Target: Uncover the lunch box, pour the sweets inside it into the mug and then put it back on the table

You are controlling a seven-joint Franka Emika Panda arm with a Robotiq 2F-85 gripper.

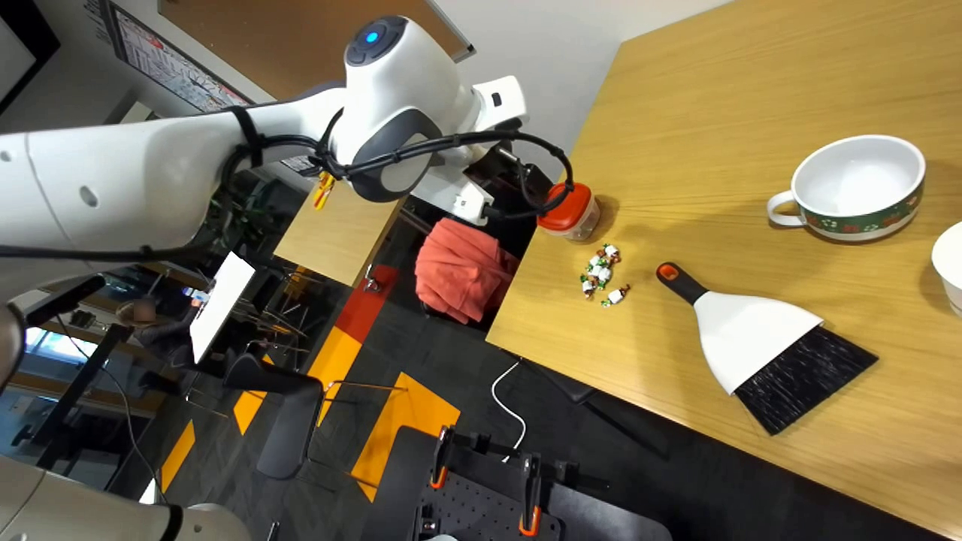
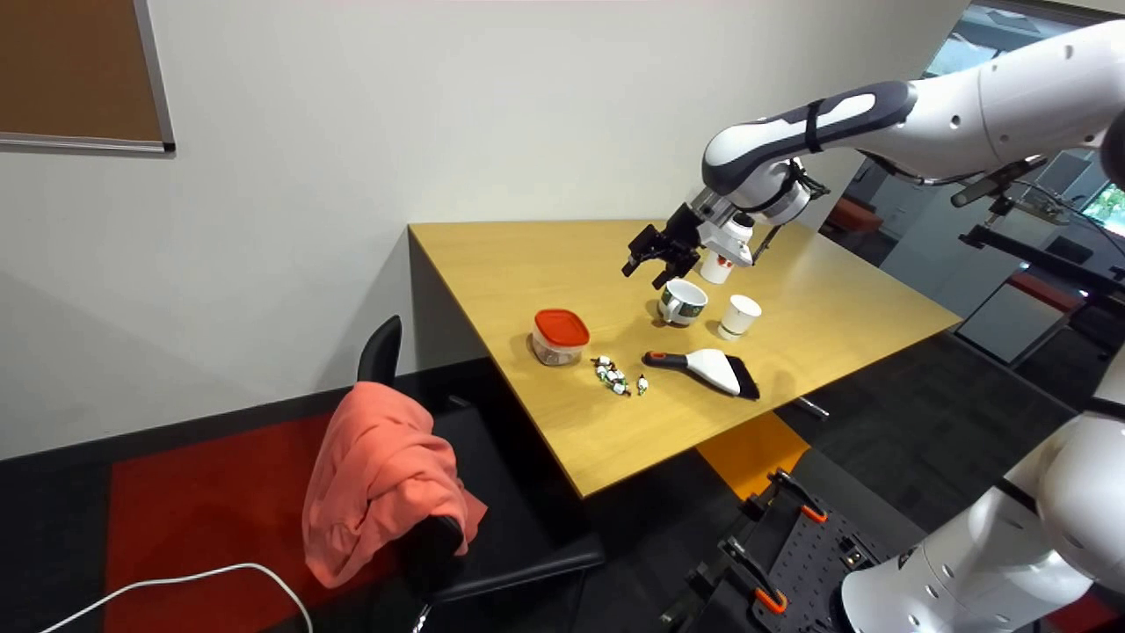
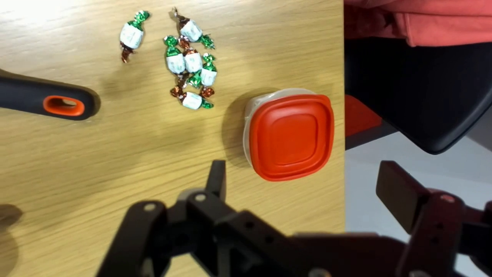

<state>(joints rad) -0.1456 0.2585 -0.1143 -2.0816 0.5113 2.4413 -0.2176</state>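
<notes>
Light wooden desk, pale wall behind. The lunch box, red lid on, stands near the desk's edge; sweets lie on the desk near it. The mug stands upright, well apart from the lunch box, with a white cup and a brush nearby. You have the tool raised above the desk, jaws spread wide, apart from the lunch box.

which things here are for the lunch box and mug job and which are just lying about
For the job:
lunch box, lid on, inside unclear
mug
table

Lying about:
brush
white cup
cloth
chair
probably the loose sweets, outside the lunch box
</notes>
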